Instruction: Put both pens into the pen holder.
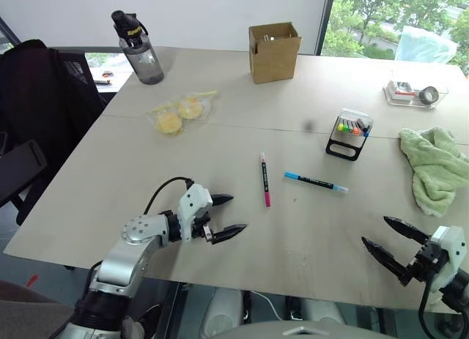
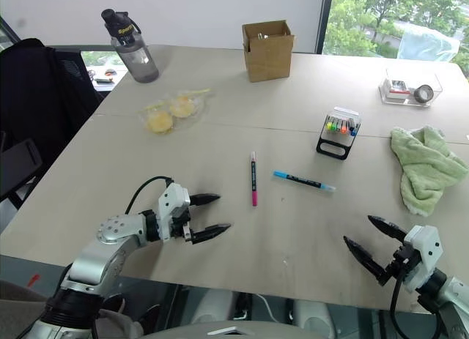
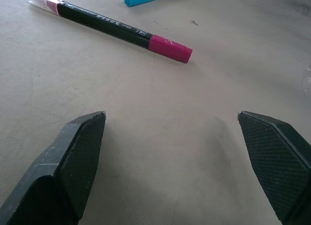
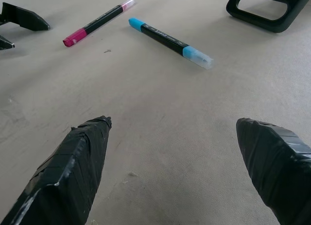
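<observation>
Two pens lie flat near the table's middle: a magenta-ended pen (image 1: 264,179) and, to its right, a light-blue-ended pen (image 1: 316,181); both also appear in the right wrist view, the magenta-ended pen (image 4: 97,22) and the light-blue-ended pen (image 4: 170,42). The pen holder (image 1: 349,134), a small slanted black stand with coloured caps inside, stands behind and right of them. My left gripper (image 1: 228,215) is open just above the table, a short way left of and nearer than the magenta pen (image 3: 112,26). My right gripper (image 1: 385,242) hovers open near the front right edge, empty.
A green cloth (image 1: 437,168) lies right of the holder. A brown cardboard box (image 1: 274,52) and a dark water bottle (image 1: 139,49) stand at the back. A clear bag of yellow items (image 1: 179,113) lies left of centre, and a clear tray with tape (image 1: 415,94) sits far right.
</observation>
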Action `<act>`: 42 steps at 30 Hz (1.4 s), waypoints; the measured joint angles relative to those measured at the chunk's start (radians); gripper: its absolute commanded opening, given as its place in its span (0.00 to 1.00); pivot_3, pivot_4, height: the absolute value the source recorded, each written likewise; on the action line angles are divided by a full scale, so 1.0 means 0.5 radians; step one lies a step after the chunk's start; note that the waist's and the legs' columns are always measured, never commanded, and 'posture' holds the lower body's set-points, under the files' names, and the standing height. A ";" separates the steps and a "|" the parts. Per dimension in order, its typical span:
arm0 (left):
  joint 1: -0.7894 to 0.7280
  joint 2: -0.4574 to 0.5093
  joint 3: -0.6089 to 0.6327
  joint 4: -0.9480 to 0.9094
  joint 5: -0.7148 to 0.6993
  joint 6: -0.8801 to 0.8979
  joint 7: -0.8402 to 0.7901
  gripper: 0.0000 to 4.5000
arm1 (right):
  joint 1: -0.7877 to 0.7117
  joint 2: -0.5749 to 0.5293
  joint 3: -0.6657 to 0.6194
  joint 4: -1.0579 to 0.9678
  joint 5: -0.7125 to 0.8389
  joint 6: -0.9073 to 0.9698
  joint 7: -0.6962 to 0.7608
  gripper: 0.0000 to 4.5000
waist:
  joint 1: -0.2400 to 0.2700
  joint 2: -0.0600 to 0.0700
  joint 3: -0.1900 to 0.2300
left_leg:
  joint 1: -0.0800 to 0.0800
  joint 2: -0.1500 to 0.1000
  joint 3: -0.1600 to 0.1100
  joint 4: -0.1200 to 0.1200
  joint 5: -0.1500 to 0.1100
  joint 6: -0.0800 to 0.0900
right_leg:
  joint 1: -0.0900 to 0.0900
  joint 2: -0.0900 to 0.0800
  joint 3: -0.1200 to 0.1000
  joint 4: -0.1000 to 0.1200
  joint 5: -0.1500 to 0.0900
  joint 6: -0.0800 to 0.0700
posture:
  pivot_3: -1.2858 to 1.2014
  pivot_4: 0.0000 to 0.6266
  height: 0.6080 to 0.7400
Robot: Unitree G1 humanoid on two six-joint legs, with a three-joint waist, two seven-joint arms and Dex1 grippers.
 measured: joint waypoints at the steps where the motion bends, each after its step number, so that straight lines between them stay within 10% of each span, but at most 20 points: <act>1: 0.000 0.000 0.000 0.000 0.000 -0.001 0.000 1.00 | 0.000 0.000 0.000 0.000 0.000 0.000 0.000 0.98 | 0.000 0.000 0.000 | 0.000 0.000 0.000 0.000 0.000 0.000 | 0.000 0.000 0.000 0.000 0.000 0.000 | 0.52 0.24 0.99; 32: -0.024 0.113 0.129 0.006 -0.044 0.043 -0.059 1.00 | -0.135 -0.057 0.059 0.246 -0.136 -0.177 0.096 0.98 | -0.008 -0.005 0.008 | -0.005 0.000 0.000 -0.005 0.000 0.001 | -0.001 0.000 -0.002 -0.014 0.001 0.000 | 0.52 0.24 0.99; 42: -0.267 0.332 0.224 0.031 -0.359 0.155 -0.511 1.00 | -1.051 -0.133 0.460 0.291 -0.336 0.038 -0.040 0.98 | -0.023 -0.008 0.015 | -0.010 -0.001 0.001 -0.003 0.004 -0.007 | -0.005 0.004 -0.004 -0.012 0.005 0.007 | 0.52 0.24 0.99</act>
